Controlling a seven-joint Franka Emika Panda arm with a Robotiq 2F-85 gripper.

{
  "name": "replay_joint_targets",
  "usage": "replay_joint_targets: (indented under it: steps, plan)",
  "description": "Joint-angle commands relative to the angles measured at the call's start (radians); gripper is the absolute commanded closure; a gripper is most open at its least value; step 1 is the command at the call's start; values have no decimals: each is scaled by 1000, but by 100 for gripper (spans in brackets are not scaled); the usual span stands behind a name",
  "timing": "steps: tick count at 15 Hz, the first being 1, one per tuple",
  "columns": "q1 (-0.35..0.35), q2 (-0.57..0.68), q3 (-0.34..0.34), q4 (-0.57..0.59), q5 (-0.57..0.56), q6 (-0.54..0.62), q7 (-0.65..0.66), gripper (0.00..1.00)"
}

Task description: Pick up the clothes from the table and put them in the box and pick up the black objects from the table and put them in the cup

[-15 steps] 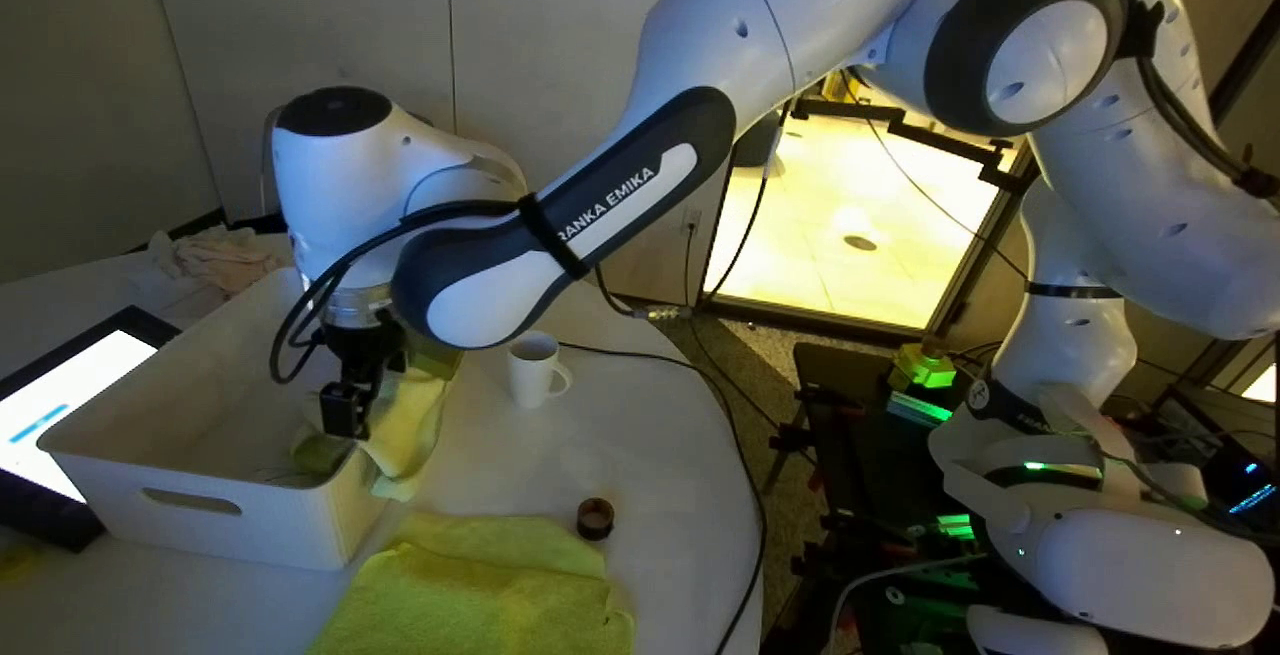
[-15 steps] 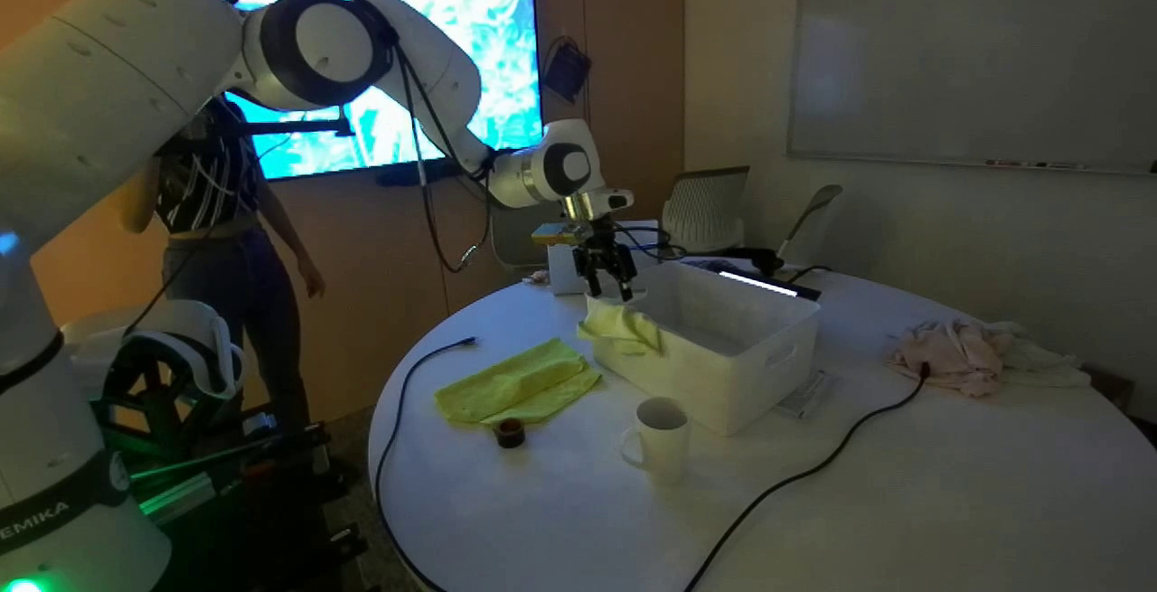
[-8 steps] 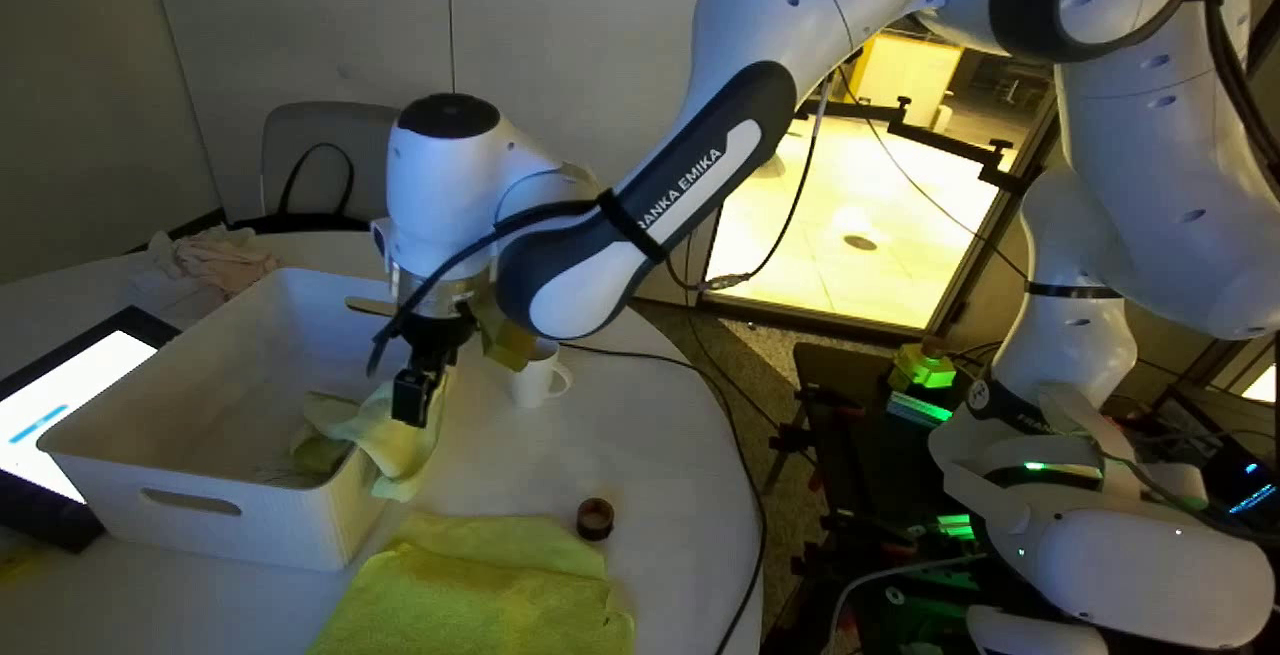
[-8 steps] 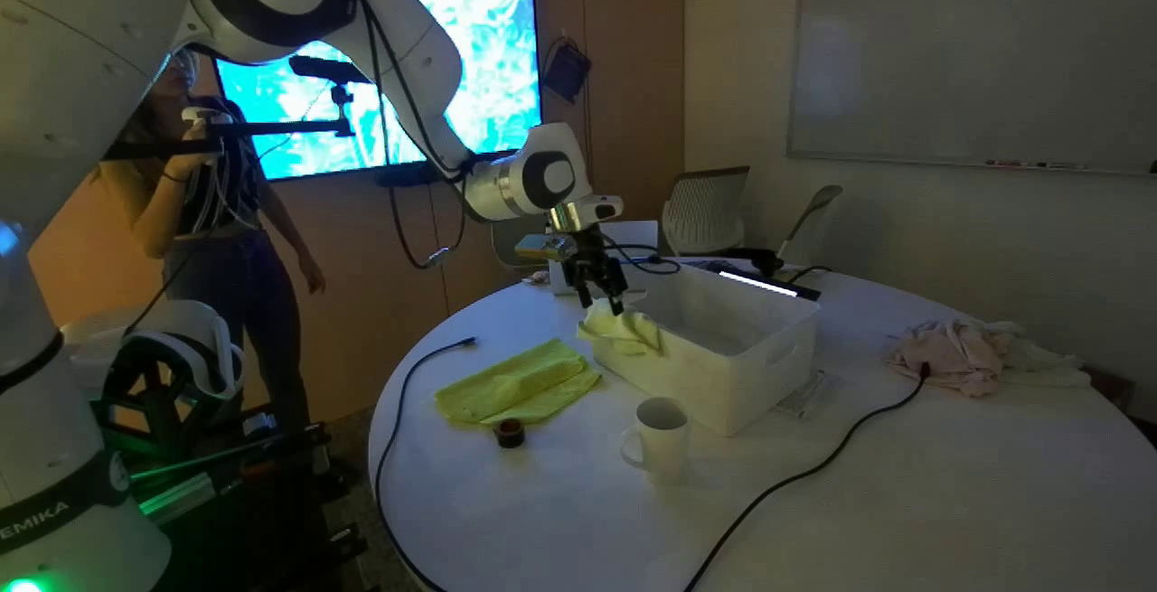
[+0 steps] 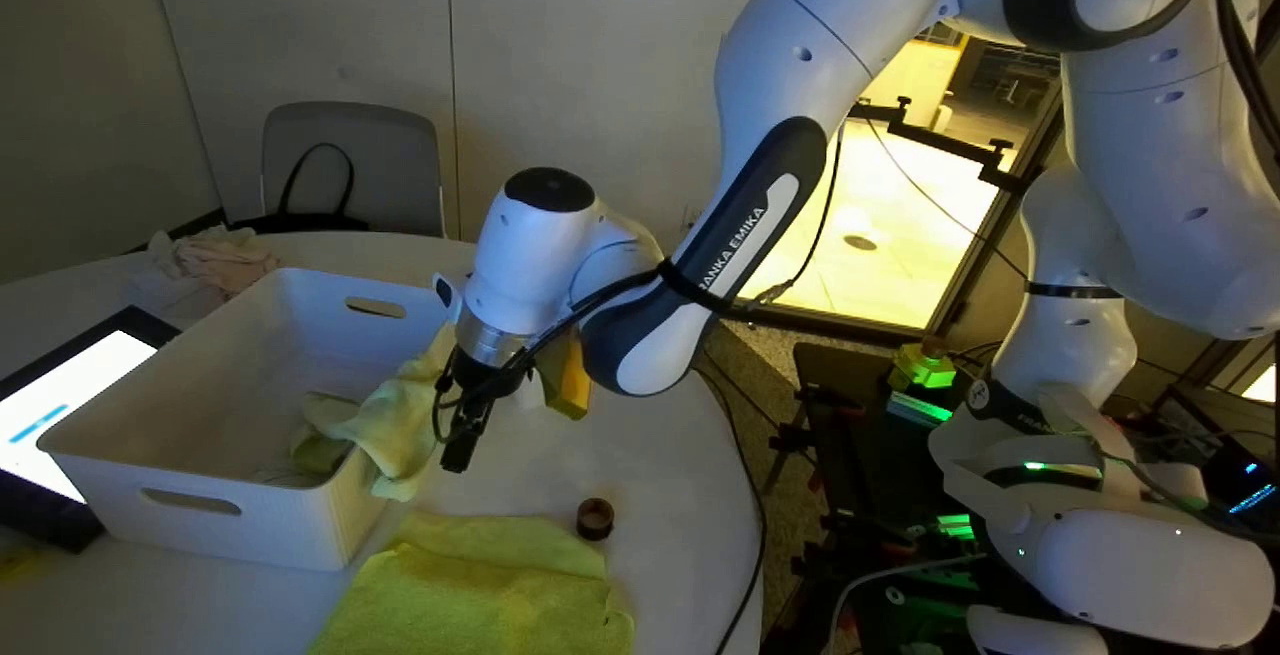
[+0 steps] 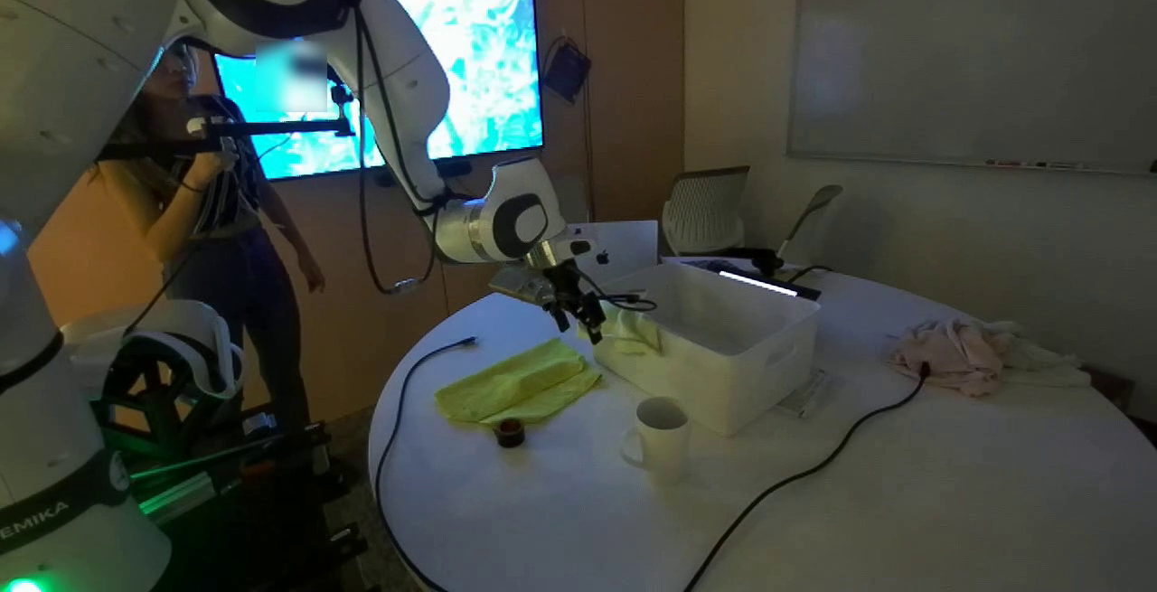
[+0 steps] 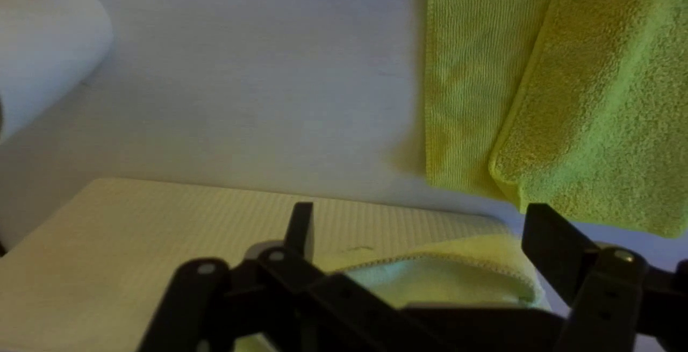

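A yellow-green cloth (image 5: 400,425) hangs over the rim of the white box (image 5: 260,525); this cloth (image 6: 633,332) and box (image 6: 705,380) show in both exterior views. A folded yellow-green cloth (image 5: 490,585) lies on the table beside the box, also in the wrist view (image 7: 591,99). A small dark round object (image 6: 510,432) stands near the folded cloth. The white mug (image 6: 663,443) stands upright beside the box, partly seen in the wrist view (image 7: 48,45). My gripper (image 7: 419,215) is open and empty, tilted, just outside the box by the hanging cloth (image 7: 446,271).
A pinkish cloth heap (image 6: 958,357) lies at the table's far side. A lit tablet (image 5: 80,415) is beside the box. A laptop (image 6: 624,244) stands behind it. Black cables (image 6: 813,465) cross the table. A person (image 6: 244,239) stands behind the arm.
My gripper has moved from above the box rim to outside the box, towards the folded cloth, lower and more tilted. The hanging cloth stays over the rim.
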Motion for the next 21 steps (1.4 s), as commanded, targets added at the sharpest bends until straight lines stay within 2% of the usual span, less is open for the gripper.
replay_joint_targets:
  steps: [1,4,8,12,15,18,21]
  plan:
    - [29,-18,-24,-61,6,131,-64,0]
    - [48,5,-32,-64,16,194,-110,0]
    - [97,36,-59,-48,25,213,-134,0]
    - [179,56,-134,-40,62,257,-99,0]
    - [281,67,-239,-47,114,304,-64,0]
    - [354,76,-301,-52,173,318,-55,0]
    - [391,103,-317,-31,231,316,-52,0]
